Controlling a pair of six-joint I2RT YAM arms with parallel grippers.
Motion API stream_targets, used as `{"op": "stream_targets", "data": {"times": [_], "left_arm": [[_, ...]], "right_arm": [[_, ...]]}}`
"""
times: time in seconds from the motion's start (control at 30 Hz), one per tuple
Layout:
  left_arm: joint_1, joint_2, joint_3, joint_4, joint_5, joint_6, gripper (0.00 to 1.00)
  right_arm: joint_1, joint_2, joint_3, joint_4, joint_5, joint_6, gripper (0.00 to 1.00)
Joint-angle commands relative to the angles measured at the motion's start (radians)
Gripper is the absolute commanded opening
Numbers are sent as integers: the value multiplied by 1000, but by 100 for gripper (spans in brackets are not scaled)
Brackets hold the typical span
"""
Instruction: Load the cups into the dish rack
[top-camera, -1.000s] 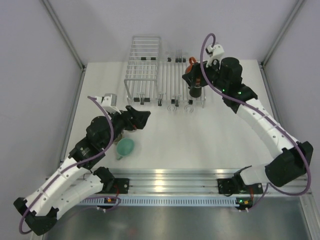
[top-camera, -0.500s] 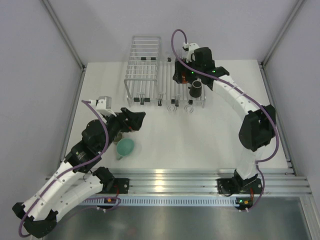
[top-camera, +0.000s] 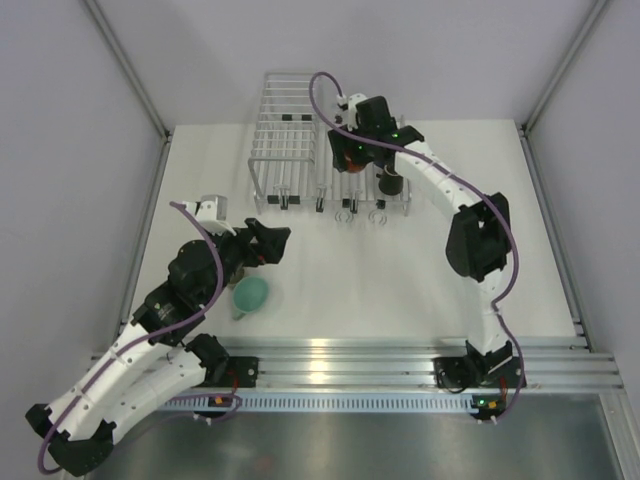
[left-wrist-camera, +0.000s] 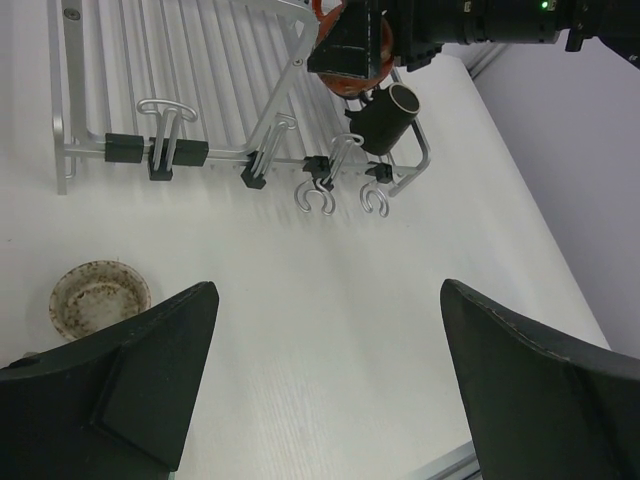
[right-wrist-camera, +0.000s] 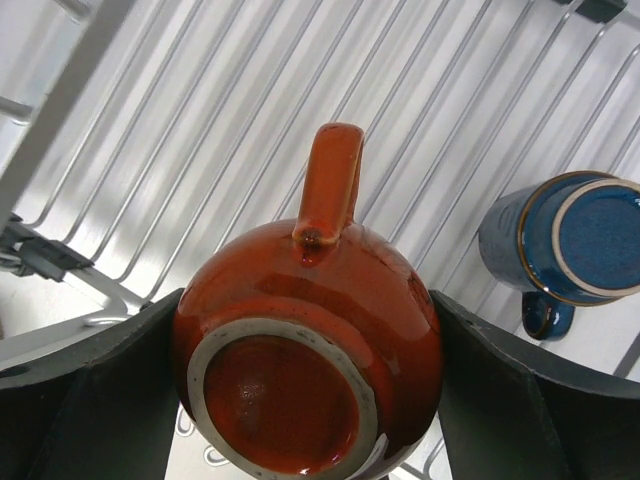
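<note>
Low in the top view, the left tool (top-camera: 270, 240) hangs released over the worktop (top-camera: 400, 280), its fingers (left-wrist-camera: 150, 370) spread wide with nothing between them; it sits almost where it did a second ago. Just below it in that view the mint-teal cup (top-camera: 251, 293) lies on the worktop, unmoved. The left wrist view shows a beige cup (left-wrist-camera: 100, 297) standing open-side up at lower left, apart from the fingers. Further up, the dish rack (top-camera: 360, 202) lies beside the taller wire basket (top-camera: 285, 140); the dark blue cup (top-camera: 388, 183) stands on its bars towards the right side, as half a second ago. The right tool (top-camera: 350, 155) is clenched on the orange-red cup (right-wrist-camera: 310, 300), pale-ringed base towards the wrist camera and handle pointing to the top of the frame, held over the rack bars (right-wrist-camera: 200, 120). A second ago this tool hung over the rack's right part; now it has swung to the rack's upper left, next to the basket, its arm folded more tightly.
</note>
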Motion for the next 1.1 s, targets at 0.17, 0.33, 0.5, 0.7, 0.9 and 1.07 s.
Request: {"op": "stream_targets", "data": {"times": [0.17,0.33,0.5,0.7,0.9,1.07], "left_arm": [[-1,0,-6,16,-4,28,98],[-1,-7,-7,16,-7,32,98],[-1,-7,-9,14,-5,34,98],[-1,-9,-7,10,-7,37,98],[-1,-12,-7,7,-8,37,98],[-1,-12,-7,2,-10,35,98]], "right_arm": [[22,73,89,-46,53,-16,0],[23,105,100,-55,66,-16,0],[23,133,112,-66,70,-15,0],[23,160,125,-60,73,-15,0],[23,179,132,-70,76,-16,0],[25,180,131,-73,84,-16,22]]}}
